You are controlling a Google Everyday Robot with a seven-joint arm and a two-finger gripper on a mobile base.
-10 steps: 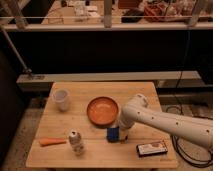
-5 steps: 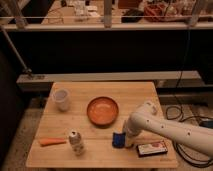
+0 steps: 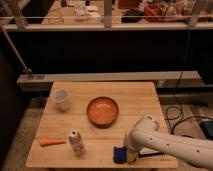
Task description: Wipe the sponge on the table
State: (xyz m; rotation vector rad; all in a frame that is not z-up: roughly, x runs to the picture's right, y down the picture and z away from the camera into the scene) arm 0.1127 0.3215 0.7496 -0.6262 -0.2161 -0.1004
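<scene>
The dark-blue sponge (image 3: 119,154) lies on the light wooden table (image 3: 135,97) close to its front edge, right of centre. My gripper (image 3: 127,153) reaches down from the white arm, which comes in from the lower right, and is shut on the sponge's right side. The wrist hides most of the grip.
An orange bowl (image 3: 103,111) sits mid-table, with a white cup (image 3: 61,99) at the back left. A can (image 3: 76,142) and a carrot (image 3: 52,141) lie front left. The flat box (image 3: 159,159) is mostly hidden under my arm. A grey ledge (image 3: 100,77) runs behind, and cables (image 3: 185,115) lie on the floor to the right.
My gripper and the sponge have slid together toward the table's front edge. The arm now covers most of the flat box.
</scene>
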